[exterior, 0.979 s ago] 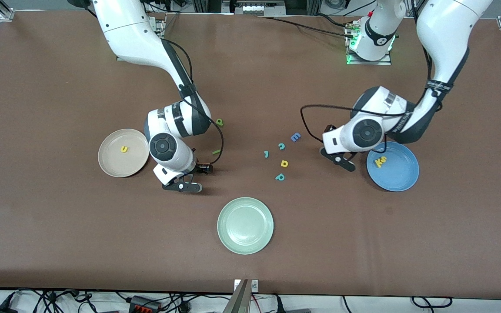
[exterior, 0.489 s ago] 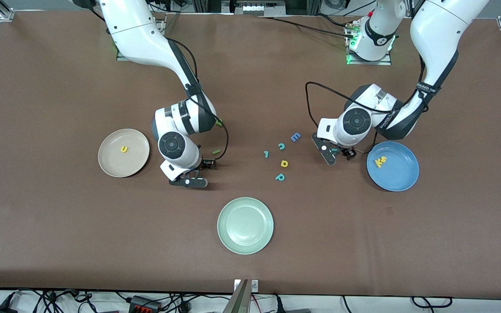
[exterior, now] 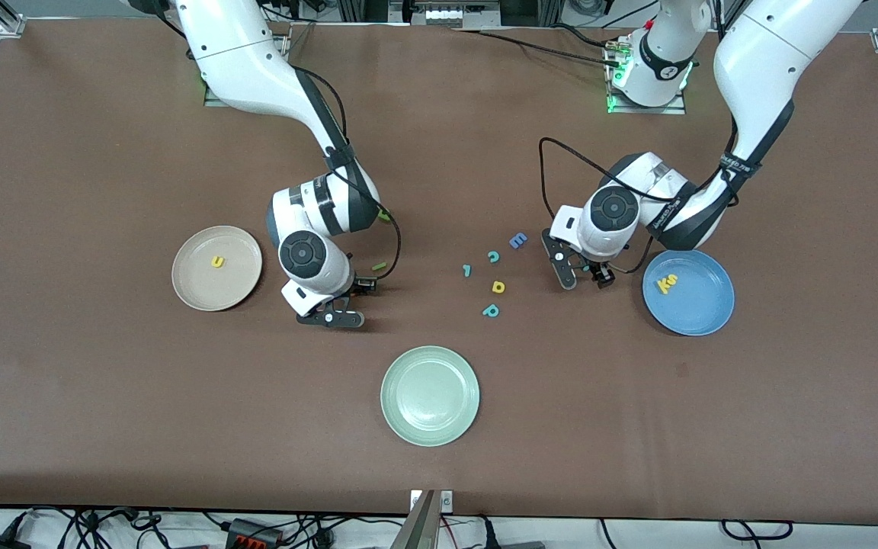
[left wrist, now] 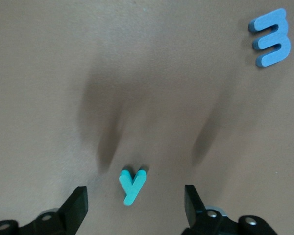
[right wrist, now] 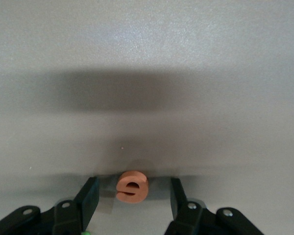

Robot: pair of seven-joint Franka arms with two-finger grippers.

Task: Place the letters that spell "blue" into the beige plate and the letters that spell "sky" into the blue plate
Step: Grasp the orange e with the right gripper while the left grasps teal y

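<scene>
My left gripper [left wrist: 135,198] is low over the table with its fingers open on either side of the teal y [left wrist: 132,186], touching neither. In the front view it [exterior: 580,271] hangs between the blue E [exterior: 517,241] and the blue plate [exterior: 702,309], which holds the yellow k and s [exterior: 665,284]. My right gripper [right wrist: 133,196] stands open around the orange e [right wrist: 132,186], with a gap on both sides. It [exterior: 330,314] is beside the beige plate [exterior: 189,290], which holds the yellow u [exterior: 216,261]. The green l [exterior: 379,267] and the olive b [exterior: 384,216] lie by the right arm.
A pale green plate [exterior: 430,395] sits nearer the camera at mid-table. Loose letters lie between the two grippers: a teal c [exterior: 493,256], a teal p [exterior: 491,310], a yellow d-shaped one [exterior: 498,287] and another small teal piece [exterior: 466,270].
The left gripper turned as it came down and settled over the y. The right gripper shifted a little away from the beige plate, and its fingers drew closer together.
</scene>
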